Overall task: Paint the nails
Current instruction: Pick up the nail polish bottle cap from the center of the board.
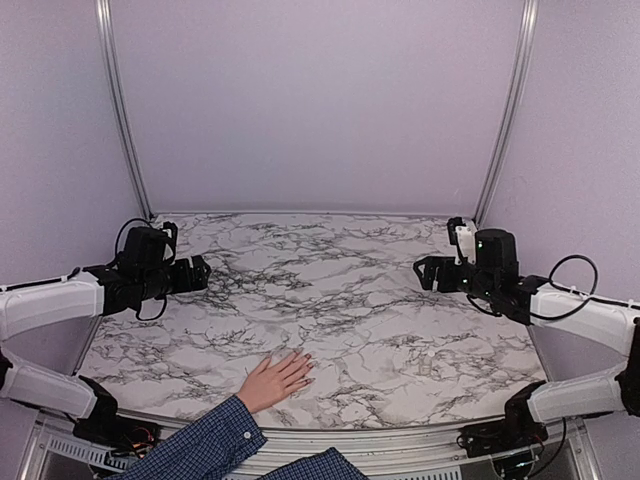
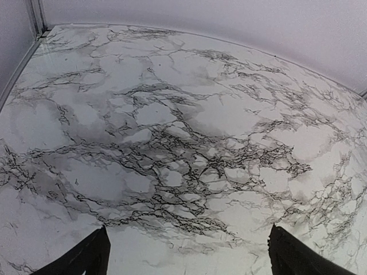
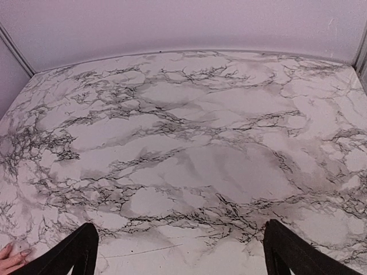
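Things you can count: one human hand [image 1: 276,380], two robot arms, two pincers and one table [image 1: 380,300].

The hand lies flat, palm down, on the marble table. It is close to the near edge, a little left of the middle. Its fingers point up and to the right, toward the middle of the table. A blue plaid sleeve [image 1: 200,445] covers the arm behind it. The nails [image 3: 25,252] sit at the ends of the fingers. From above they are too small for you to count. In the right wrist view the fingertips peek in at the bottom left corner, and you can see one pale nail there.

Your left pincer [image 1: 203,273] hangs over the left side of the table. Its two fingers are spread wide and it holds nothing. Your right pincer [image 1: 420,272] hangs over the right side. It is spread wide too and holds nothing. Both point in toward the middle of the table, and both are well apart from the hand.

The left arm [image 1: 50,300] and the right arm [image 1: 590,312] are white and black, and black cables [image 1: 575,270] loop by each wrist. Pale purple walls [image 1: 320,100] stand on three sides of the table. Two metal posts [image 1: 118,110] rise in the far corners.
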Motion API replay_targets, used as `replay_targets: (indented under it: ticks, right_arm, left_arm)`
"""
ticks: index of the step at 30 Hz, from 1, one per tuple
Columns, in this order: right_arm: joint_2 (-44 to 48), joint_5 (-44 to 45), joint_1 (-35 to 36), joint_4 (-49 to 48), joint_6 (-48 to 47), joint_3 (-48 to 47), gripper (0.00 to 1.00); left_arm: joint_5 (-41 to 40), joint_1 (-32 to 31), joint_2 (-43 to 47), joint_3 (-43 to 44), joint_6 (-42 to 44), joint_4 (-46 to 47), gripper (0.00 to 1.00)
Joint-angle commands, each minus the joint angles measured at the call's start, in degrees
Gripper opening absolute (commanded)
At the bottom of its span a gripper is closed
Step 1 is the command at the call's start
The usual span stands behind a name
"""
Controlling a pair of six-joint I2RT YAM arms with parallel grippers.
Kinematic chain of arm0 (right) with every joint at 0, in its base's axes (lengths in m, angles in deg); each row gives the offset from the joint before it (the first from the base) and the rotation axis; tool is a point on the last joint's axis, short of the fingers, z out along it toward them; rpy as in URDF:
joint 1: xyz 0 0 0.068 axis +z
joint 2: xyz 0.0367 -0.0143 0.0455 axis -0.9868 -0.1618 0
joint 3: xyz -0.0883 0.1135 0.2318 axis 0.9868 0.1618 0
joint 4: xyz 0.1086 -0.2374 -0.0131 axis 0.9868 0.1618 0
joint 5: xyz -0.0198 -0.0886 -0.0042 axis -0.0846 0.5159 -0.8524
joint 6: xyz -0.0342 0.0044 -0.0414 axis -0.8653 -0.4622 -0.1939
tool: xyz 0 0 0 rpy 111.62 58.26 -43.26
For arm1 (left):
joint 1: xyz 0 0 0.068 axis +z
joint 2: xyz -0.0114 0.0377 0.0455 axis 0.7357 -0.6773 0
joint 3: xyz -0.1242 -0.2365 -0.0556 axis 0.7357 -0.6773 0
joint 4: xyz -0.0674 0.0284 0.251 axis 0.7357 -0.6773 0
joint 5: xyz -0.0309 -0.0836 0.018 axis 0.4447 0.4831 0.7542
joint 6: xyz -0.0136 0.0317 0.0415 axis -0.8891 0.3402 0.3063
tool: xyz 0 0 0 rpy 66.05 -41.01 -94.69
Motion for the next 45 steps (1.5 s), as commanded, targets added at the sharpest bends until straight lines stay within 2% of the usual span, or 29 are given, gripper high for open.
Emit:
replay_targets:
  ticks: [1, 5, 11, 19, 23, 34, 37, 45]
  right_arm:
    - [1.2, -2.2, 0.5, 4.0, -0.2, -4.1, 0.99]
    - [2.6, -5.0, 0.6, 12.4, -0.2, -7.6, 0.99]
    - [7.8, -9.5, 1.7, 23.9, 0.9, -11.0, 0.99]
    - [12.6, -9.7, 3.3, 38.7, 4.0, -13.2, 0.99]
    - [12.7, -6.2, 8.2, 43.9, 7.1, -12.4, 0.96]
    - [5.8, 6.4, 23.5, 51.9, 15.8, -11.7, 0.79]
    - [4.7, 7.3, 24.7, 51.4, 16.9, -10.8, 0.72]
    - [3.1, 7.4, 25.2, 48.8, 17.4, -8.7, 0.63]
  left_arm:
    - [-1.3, -0.6, -0.1, 1.4, -1.6, 2.9, 0.99]
    - [-2.6, -0.9, 3.0, -1.2, -3.0, 7.5, 0.99]
    - [0.0, -1.2, 5.3, -1.7, 0.3, 7.8, 0.99]
    - [3.6, -2.5, 5.2, -2.3, 2.1, 9.0, 0.99]
    - [5.3, -2.9, 4.1, -2.4, 2.3, 9.2, 0.99]
    - [6.5, -4.5, 2.6, -2.3, 2.8, 9.5, 0.99]
    - [6.5, -4.7, 2.3, -2.2, 2.9, 9.6, 0.99]
    - [6.5, -5.4, 2.0, -2.4, 2.9, 9.8, 0.99]
